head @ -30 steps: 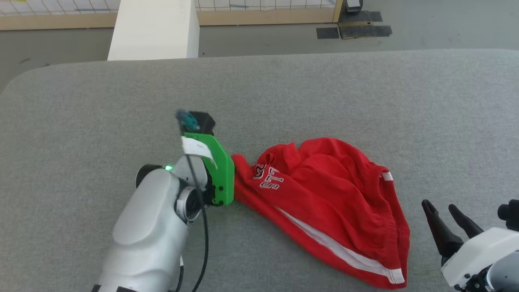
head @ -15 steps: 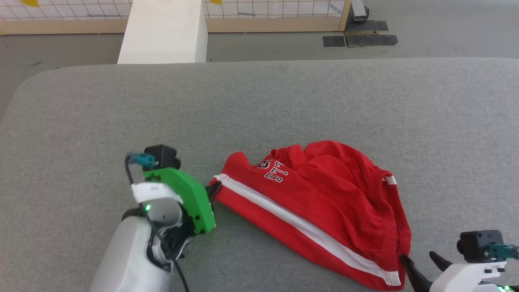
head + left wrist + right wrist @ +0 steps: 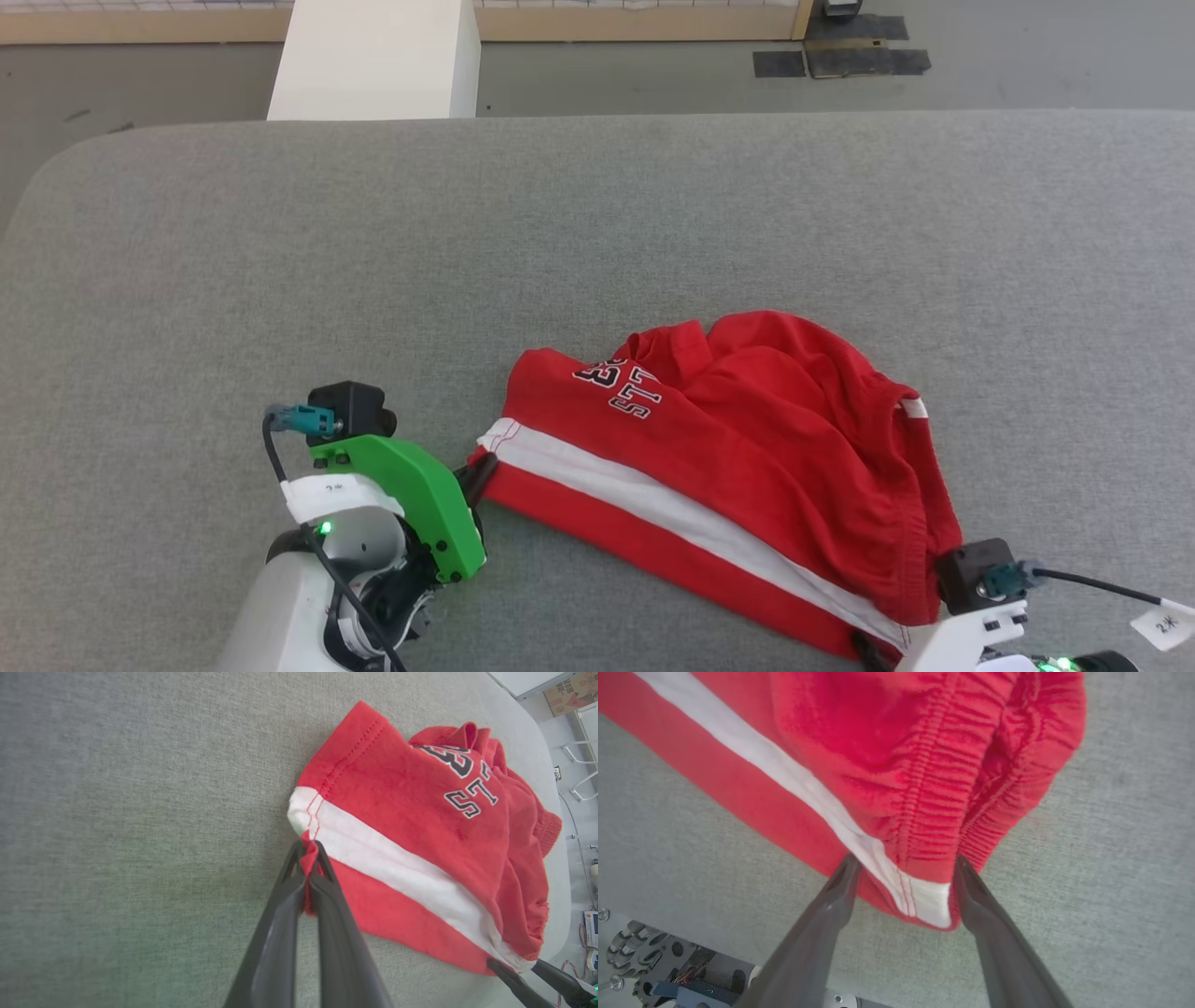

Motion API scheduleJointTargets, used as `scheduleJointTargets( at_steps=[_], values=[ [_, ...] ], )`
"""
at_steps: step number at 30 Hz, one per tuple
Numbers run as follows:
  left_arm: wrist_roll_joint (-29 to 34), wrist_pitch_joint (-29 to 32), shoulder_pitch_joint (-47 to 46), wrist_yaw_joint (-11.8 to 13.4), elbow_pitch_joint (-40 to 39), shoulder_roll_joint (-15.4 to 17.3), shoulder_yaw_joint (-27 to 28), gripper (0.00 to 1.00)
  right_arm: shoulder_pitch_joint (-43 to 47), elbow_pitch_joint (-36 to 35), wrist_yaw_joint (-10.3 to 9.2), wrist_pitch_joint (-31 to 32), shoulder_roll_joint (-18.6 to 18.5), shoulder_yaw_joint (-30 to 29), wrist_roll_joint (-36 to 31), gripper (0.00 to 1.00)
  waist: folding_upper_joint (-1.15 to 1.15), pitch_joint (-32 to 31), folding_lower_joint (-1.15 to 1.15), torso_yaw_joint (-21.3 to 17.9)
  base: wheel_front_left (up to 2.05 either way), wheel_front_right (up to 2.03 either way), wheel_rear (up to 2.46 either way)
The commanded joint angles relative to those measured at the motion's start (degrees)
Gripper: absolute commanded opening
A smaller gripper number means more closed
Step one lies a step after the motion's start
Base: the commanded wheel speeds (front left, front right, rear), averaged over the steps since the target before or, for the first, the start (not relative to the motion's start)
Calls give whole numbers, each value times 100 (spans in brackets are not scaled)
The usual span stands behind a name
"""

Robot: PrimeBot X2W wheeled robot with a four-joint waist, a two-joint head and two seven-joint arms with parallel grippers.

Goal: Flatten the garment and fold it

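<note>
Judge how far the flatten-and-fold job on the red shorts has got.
Done: the left gripper is shut on the hem corner of the garment. In hand: the right gripper stands open astride the waistband corner, not yet closed. Left: the garment lies bunched on the grey surface, so flattening and folding remain.

The left gripper has two long, dark grey fingers tapering to points. Behind it sit a bright green bracket with small dark screws, a white labelled collar, a green light and a pale rounded forearm. A black boxy camera on the bracket carries a teal plug and a black cable. Behind the right gripper, a matching camera trails a cable ending in a white tag.
</note>
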Motion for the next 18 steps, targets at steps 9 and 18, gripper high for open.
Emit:
scheduleJointTargets(
  at_steps=[9, 18],
  values=[
    [-37, -42, 104, 29, -28, -3, -36, 0, -379, 510, -8, -140, 12, 201, 181, 0, 0, 47, 0, 61, 0, 0, 0],
    [-199, -148, 101, -25, -204, -55, 10, 0, -488, -233, -8, 286, -177, 31, 910, 0, 0, -283, 0, -18, 0, 0, 0]
  ],
)
